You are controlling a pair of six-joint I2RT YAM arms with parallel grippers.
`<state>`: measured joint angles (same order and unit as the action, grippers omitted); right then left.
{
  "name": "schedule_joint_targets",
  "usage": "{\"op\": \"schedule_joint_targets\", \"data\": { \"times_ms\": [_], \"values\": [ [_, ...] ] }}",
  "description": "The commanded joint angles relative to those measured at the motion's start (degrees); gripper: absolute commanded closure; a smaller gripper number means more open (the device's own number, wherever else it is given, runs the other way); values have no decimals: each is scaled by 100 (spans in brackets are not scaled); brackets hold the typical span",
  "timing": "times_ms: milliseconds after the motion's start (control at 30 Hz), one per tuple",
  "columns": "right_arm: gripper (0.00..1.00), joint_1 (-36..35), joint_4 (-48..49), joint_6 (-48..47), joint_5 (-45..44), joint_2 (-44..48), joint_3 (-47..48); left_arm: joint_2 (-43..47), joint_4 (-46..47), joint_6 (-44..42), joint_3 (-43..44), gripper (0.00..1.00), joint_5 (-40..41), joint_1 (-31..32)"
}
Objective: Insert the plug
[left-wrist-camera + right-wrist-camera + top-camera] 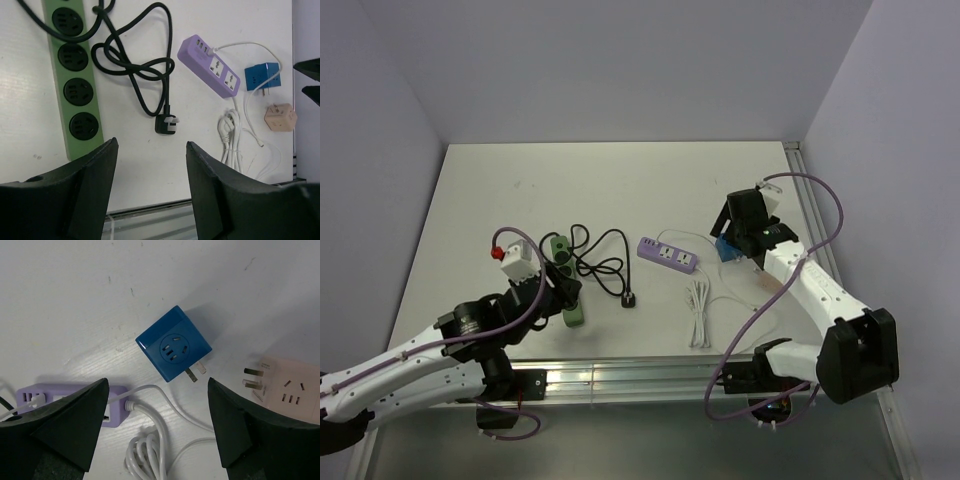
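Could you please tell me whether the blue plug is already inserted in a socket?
Not inserted. The blue plug lies loose on the table, its prongs bare, apart from the purple strip and green strip.

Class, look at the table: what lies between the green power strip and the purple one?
A looped black cable ending in its black plug, lying loose there; the left wrist view shows it most clearly.

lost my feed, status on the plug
Open and empty: left gripper, right gripper. Under the right one, blue plug loose on table. Nearby: pink adapter, white cable.
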<state>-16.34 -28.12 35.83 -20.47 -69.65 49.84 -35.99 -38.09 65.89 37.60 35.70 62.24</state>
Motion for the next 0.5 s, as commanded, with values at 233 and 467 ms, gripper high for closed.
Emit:
{"op": "schedule_joint_targets", "data": {
  "times_ms": [233,467],
  "values": [
    [15,-634,570,-779,2359,252,903,-602,-577,1338,-86,39,288,16],
    [17,-1958,122,-771,2768,-2006,3354,-251,-848,2479,-789,39,314,16]
  ]
}}
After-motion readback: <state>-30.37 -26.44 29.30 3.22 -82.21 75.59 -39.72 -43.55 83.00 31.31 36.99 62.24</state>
